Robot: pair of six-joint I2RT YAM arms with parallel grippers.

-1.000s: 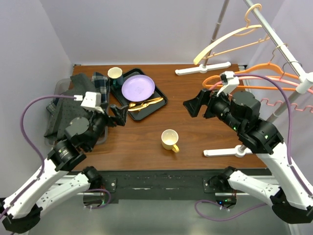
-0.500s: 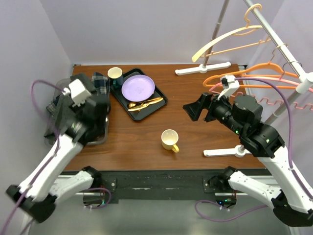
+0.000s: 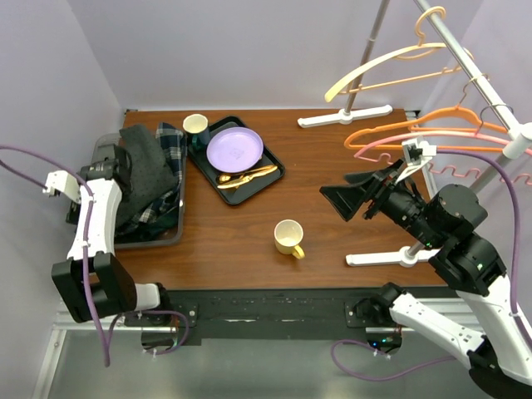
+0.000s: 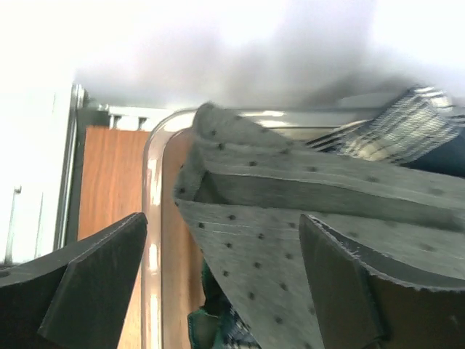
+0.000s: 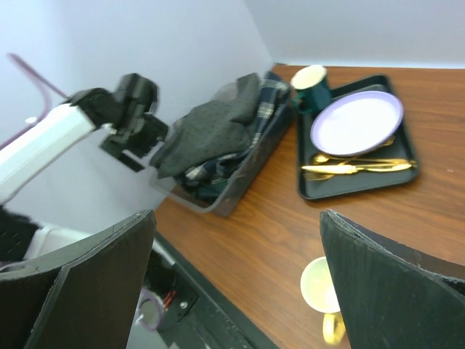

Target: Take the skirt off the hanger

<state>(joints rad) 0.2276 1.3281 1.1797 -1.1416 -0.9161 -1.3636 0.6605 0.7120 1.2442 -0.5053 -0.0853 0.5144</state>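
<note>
The grey dotted skirt [image 3: 145, 162] lies in the clear bin [image 3: 158, 237] at the table's left, on top of plaid clothes. My left gripper [image 3: 112, 165] is open at the bin's left rim. In the left wrist view its fingers [image 4: 221, 240] stand on either side of the skirt's folded edge [image 4: 290, 211] without touching it. My right gripper [image 3: 345, 195] is open and empty in the air over the table's right half. Its camera shows the skirt [image 5: 211, 127] far off. Orange [image 3: 432, 133], pink [image 3: 416, 143] and cream [image 3: 391, 66] hangers hang bare on the rack.
A black tray [image 3: 274, 170] holds a purple plate [image 3: 234, 148] and gold cutlery [image 3: 245, 176], with a teal cup [image 3: 196, 127] beside it. A yellow mug [image 3: 288, 237] stands mid-table. White rack feet lie at the back [image 3: 345, 116] and front right [image 3: 382, 258].
My left arm has swung from the bin's right side out to the bin's left side, and its gripper now faces the skirt. My right gripper has risen slightly.
</note>
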